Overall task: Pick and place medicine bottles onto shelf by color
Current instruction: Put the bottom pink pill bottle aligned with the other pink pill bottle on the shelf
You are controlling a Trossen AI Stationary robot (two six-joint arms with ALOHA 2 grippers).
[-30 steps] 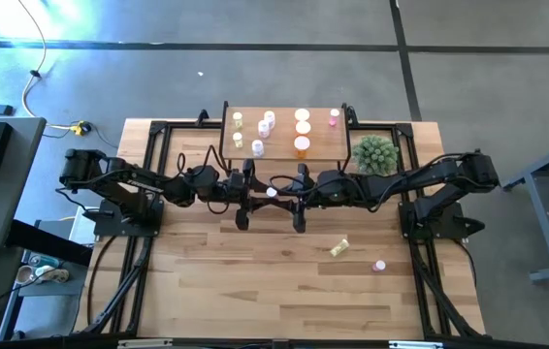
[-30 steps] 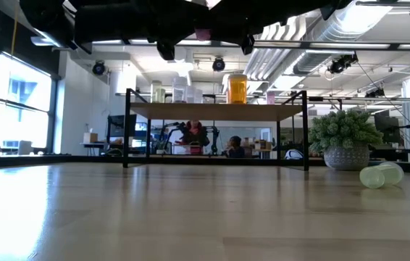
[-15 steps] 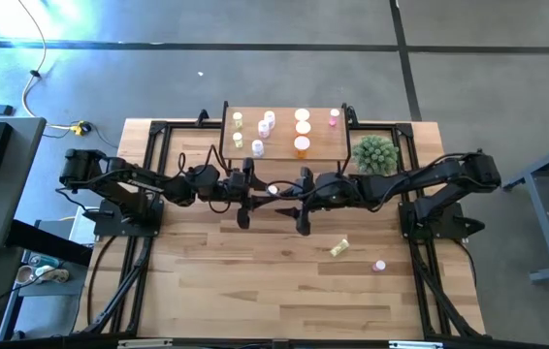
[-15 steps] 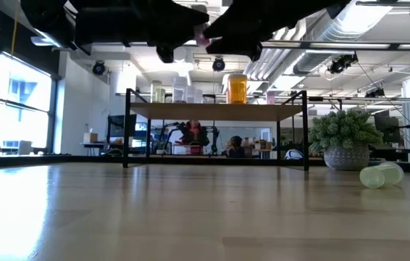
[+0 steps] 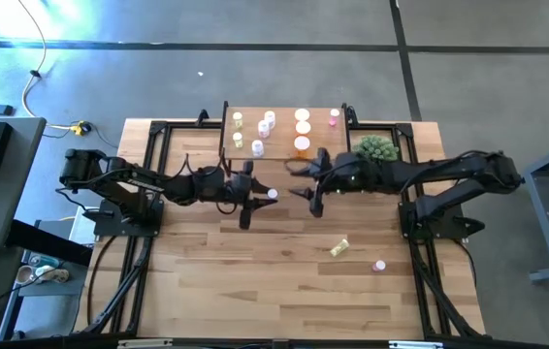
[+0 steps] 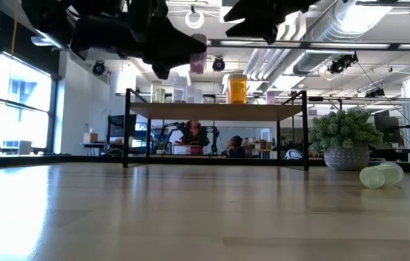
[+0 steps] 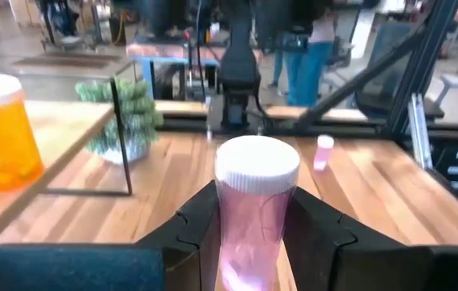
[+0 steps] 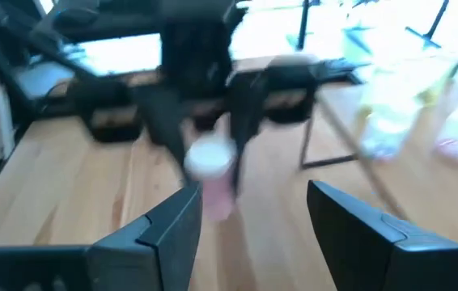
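A pink bottle (image 7: pixel 255 212) is held upright in the left claw (image 7: pixel 253 230) — the right claw (image 8: pixel 253 222) stands wide, empty. It should be carried level to the shelf (image 5: pixel 325 150) and set beside the pink ones.

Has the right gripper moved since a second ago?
Yes. In the high view the right gripper has pulled back from the pink bottle, toward the plant, empty. The left gripper holds the bottle.

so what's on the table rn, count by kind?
Bottles: 12 (9 on the shelf, 2 on the tabletop, plus the pink bottle in the left claw)
Shelf: 1
Potted plant: 1
Total: 14
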